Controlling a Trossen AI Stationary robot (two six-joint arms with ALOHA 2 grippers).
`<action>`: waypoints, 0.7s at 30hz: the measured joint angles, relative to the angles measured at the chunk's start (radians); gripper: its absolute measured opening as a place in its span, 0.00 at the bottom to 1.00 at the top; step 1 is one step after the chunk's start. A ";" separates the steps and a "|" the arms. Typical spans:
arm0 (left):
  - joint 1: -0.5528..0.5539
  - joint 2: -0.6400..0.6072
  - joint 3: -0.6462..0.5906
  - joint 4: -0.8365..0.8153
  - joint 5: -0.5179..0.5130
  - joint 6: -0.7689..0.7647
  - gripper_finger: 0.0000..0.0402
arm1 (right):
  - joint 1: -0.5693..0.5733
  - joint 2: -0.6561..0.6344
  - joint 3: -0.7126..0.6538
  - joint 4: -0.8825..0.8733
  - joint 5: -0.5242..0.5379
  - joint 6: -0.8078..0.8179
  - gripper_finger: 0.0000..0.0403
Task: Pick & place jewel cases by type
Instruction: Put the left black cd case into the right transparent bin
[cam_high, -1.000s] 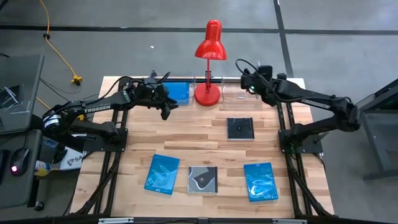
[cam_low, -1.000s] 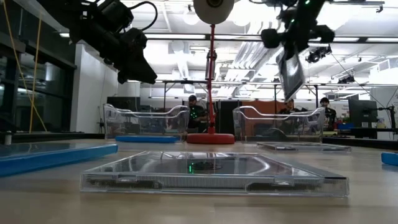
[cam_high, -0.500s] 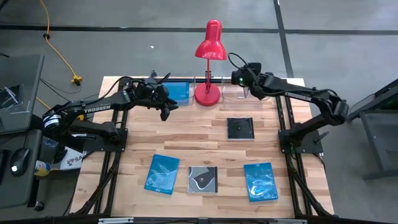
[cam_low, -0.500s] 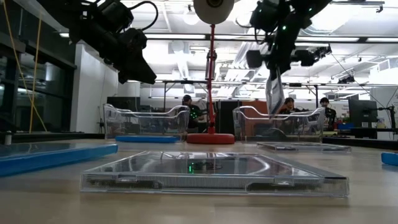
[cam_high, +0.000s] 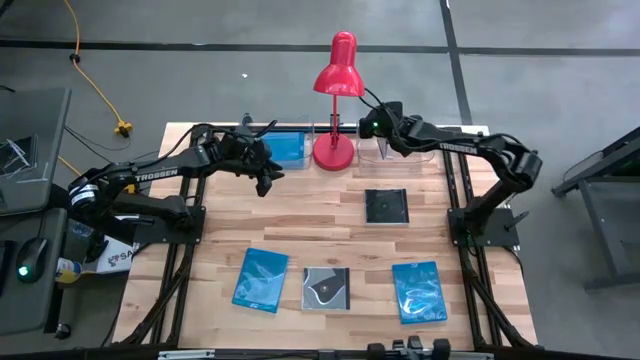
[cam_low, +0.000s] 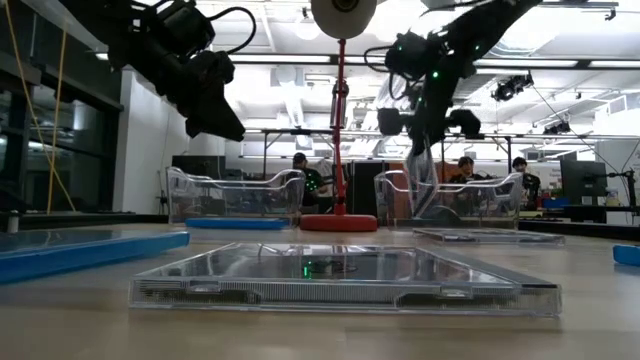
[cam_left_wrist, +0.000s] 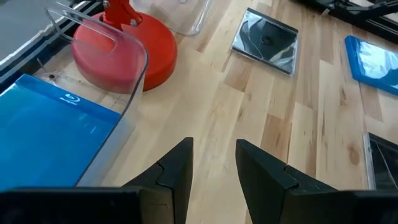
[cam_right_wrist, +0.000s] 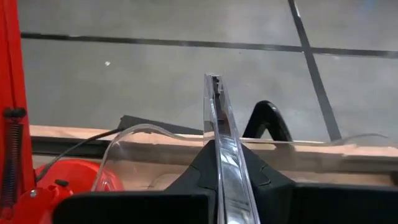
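Observation:
My right gripper (cam_high: 374, 127) is shut on a jewel case (cam_low: 425, 185) seen edge-on, held over the right clear tray (cam_high: 405, 150) beside the red lamp. My left gripper (cam_high: 266, 176) hangs open and empty near the left clear tray (cam_high: 262, 135), in which a blue jewel case (cam_high: 286, 148) lies flat. A black case (cam_high: 386, 206) lies mid-table. Two blue cases (cam_high: 261, 279) (cam_high: 418, 292) and a dark case with a white swirl (cam_high: 326, 288) lie flat along the near edge. My right gripper pinches the case's two flat faces (cam_right_wrist: 219, 146) between its two fingers (cam_right_wrist: 194, 169), one on each side. The fingers slant down from the table's right. The case stands on edge and hangs below them within the right tray's walls (cam_low: 450, 195); whether it touches the tray's floor I cannot tell.
The red desk lamp (cam_high: 337, 75) stands on its round base (cam_high: 333, 152) between the two trays, close to my right gripper. Bare wood lies between the trays and the near row of cases. People show in the room beyond the table's far edge.
My right gripper has gone toward the table's left edge and down, toward the right tray next to the lamp. The jewel case went with it, still on edge, and has sunk from well above the tray to between its walls.

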 joint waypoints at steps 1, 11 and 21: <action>0.000 0.000 0.000 0.000 -0.006 0.000 0.30 | -0.003 0.010 0.000 0.017 -0.008 -0.012 0.01; 0.000 0.000 0.000 0.004 -0.045 0.000 0.30 | -0.005 0.063 0.001 0.080 -0.054 -0.019 0.02; 0.000 0.000 0.000 0.005 -0.053 0.000 0.30 | 0.016 0.064 0.002 0.067 -0.065 -0.025 0.03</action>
